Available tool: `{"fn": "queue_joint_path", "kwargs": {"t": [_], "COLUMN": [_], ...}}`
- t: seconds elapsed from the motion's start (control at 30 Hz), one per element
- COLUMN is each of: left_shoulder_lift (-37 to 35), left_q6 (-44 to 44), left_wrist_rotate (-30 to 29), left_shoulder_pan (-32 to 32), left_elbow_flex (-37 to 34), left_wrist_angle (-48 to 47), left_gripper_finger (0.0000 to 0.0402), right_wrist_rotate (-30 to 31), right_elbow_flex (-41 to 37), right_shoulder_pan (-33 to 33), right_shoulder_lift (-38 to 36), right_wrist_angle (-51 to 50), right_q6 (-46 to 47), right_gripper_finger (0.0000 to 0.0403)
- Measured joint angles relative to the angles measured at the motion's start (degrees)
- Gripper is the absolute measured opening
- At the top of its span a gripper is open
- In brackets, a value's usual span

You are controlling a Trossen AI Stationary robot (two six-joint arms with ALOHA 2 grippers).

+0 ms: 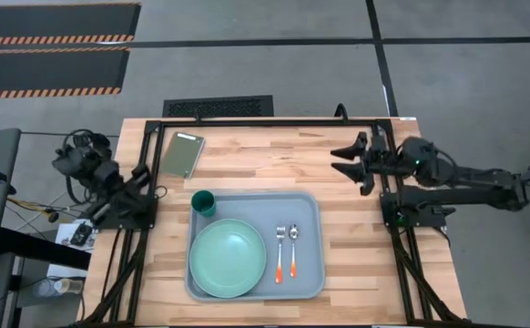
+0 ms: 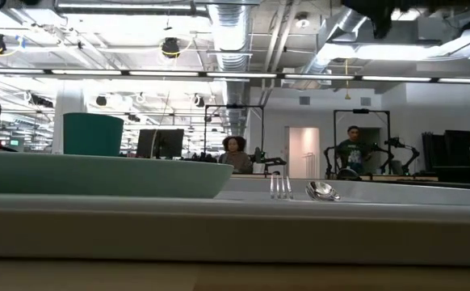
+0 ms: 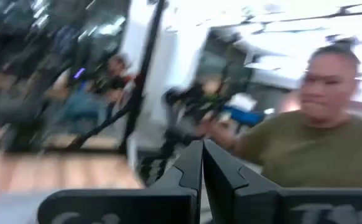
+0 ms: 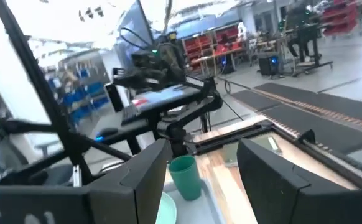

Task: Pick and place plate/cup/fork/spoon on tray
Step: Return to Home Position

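The wooden table (image 1: pixel 356 273) is bearing the whole set, and the grey-blue tray (image 1: pixel 310 260) is lying near its middle with all four pieces on it, so to my eye the placing is finished and only the retreat is left.

The mint plate (image 1: pixel 228 258) is filling the tray's left half. The teal cup (image 1: pixel 203 202) is standing upright in the corner just behind it. The fork (image 1: pixel 280 251) and spoon (image 1: pixel 293 248) are lying side by side on the right half, close but apart, their long axes parallel and running front to back, with the orange handles pointing away from the cup's end.

The right gripper (image 1: pixel 340 159) is hovering over the table's right rear with its fingers part open and nothing between them. It is well apart from the tray and is the nearer one to the cutlery. The left gripper (image 3: pixel 202 149) is sitting folded at the table's left edge, nearer the cup, its fingers pressed together and empty. The tray is lying inward of both, so any pull-back is leading away from it (little to knock, I'd judge).

Only the left wrist view is showing that closed pinch, along with a person in an olive shirt (image 3: pixel 305 143) beyond the table. The low view is catching the fork's tines and the spoon's bowl above the tray rim, but no gripper. An olive pad (image 1: pixel 181 153) is lying behind the tray.
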Motion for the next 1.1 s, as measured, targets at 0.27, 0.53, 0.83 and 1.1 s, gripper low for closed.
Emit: {"fn": "queue_joint_path", "kwargs": {"t": [0.27,0.53,0.83,1.1], "left_shoulder_lift": [0.0,0.0,-0.1,-0.1], "left_q6": [9.8,9.4,8.9,10.3], "left_wrist_rotate": [8.3,12.0,12.0,7.7], "left_shoulder_pan": [0.0,0.0,0.0,0.3], "left_elbow_flex": [-11.7,-18.4,-27.3,-31.8], "left_wrist_angle": [13.9,18.4,25.7,26.3], "left_gripper_finger": [0.0000,0.0000,0.0000,0.0000], "right_wrist_rotate": [0.6,3.3,3.6,3.5], "right_elbow_flex": [-18.1,-30.4,-30.4,-30.4], "right_shoulder_pan": [0.5,0.1,0.2,0.2], "right_shoulder_lift": [-6.0,-8.9,-8.7,-8.7], "right_wrist_angle": [19.5,33.8,31.0,30.7], "right_q6": [6.1,8.2,4.7,3.6], "right_gripper_finger": [0.0221,0.0221,0.0221,0.0221]}}
